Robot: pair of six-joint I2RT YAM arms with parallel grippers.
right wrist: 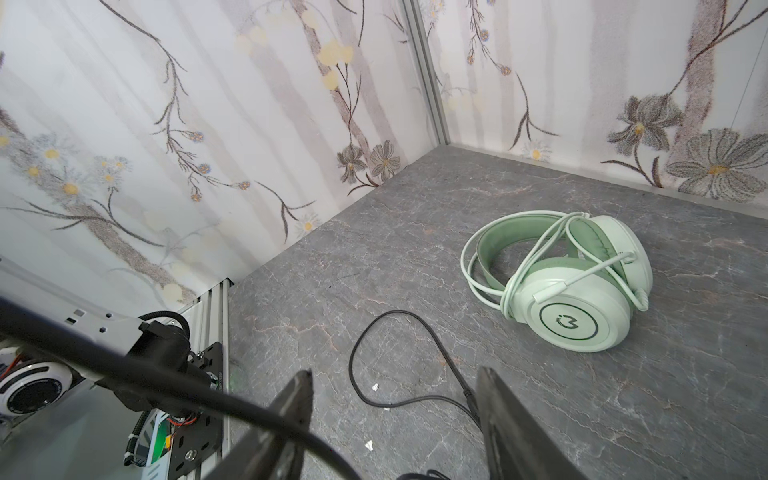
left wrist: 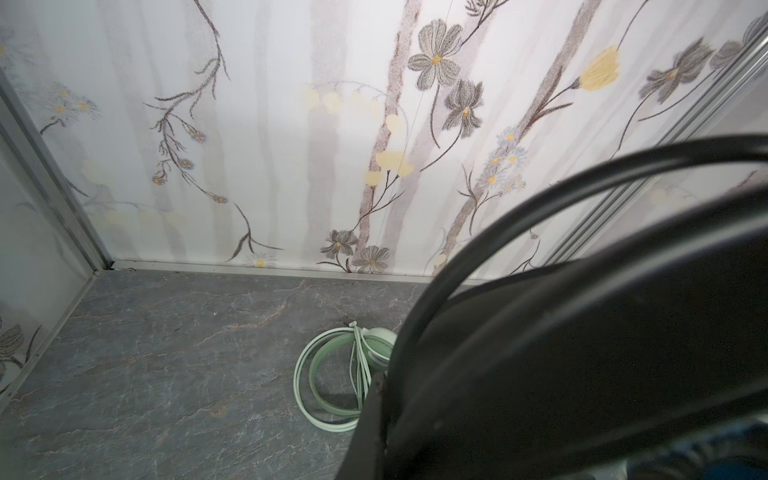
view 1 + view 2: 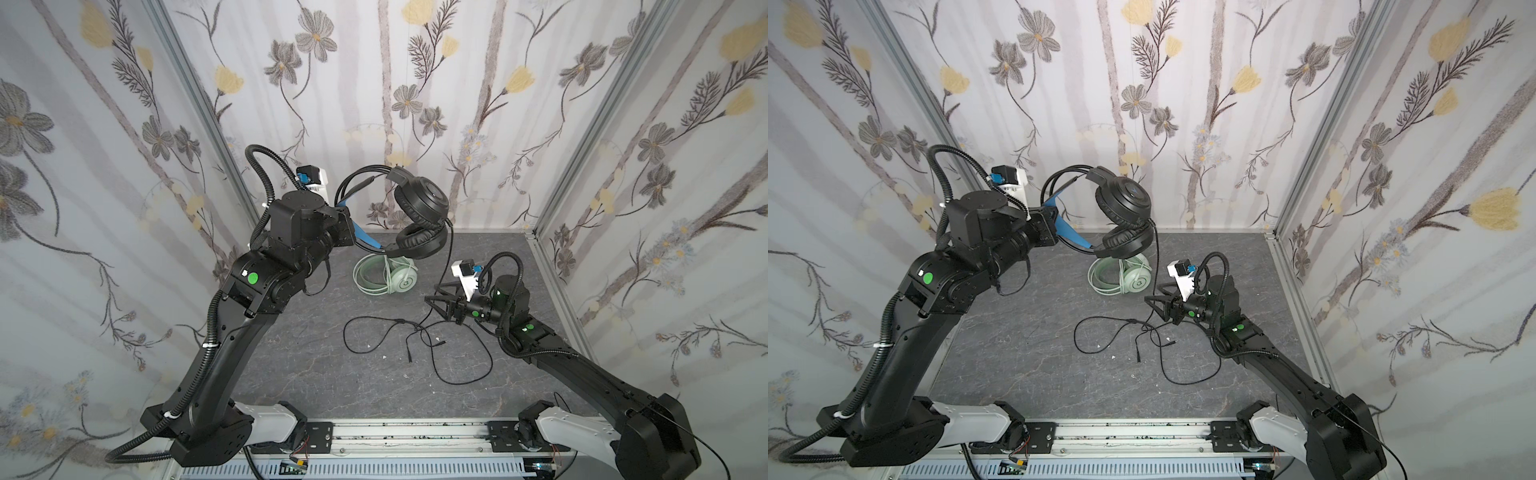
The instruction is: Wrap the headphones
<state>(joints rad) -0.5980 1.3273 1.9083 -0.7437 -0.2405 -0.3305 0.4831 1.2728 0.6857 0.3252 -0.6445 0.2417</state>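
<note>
Black headphones (image 3: 419, 216) are up in the air, hanging off the left tool (image 3: 347, 220). That tool is pinched tight on the blue inner headband (image 3: 359, 233). The earcups dangle just past its tips, one stacked over the other, clear of the bench (image 3: 291, 365). In the left wrist view the dark headband arcs (image 2: 582, 332) sit right against the lens and fill that side.

From the upper earcup the black cable (image 3: 450, 257) drops straight down and runs close by the right tool (image 3: 431, 297). It then spills onto the bench below and beside that tool in loose, tangled loops (image 3: 1100, 328).

The right wrist view shows the right tool (image 1: 395, 372) with its jaws apart and bare bench showing between them. A blurred stretch of black cable (image 1: 166, 382) crosses in front of one finger (image 1: 297, 399). Whether it touches that finger, I cannot tell. A loop of the same cable (image 1: 361, 345) lies flat just ahead of the jaws.

Further out, the mint headphones (image 1: 573, 286) lie on the bench, well apart from the right tool's tips and directly beneath the hanging black pair (image 3: 1123, 216) in both top views. Their whitish cable (image 1: 490, 270) is looped around the headband and earcup. From the left tool they show low on the bench (image 2: 332, 374), partly hidden by the black headband.
</note>
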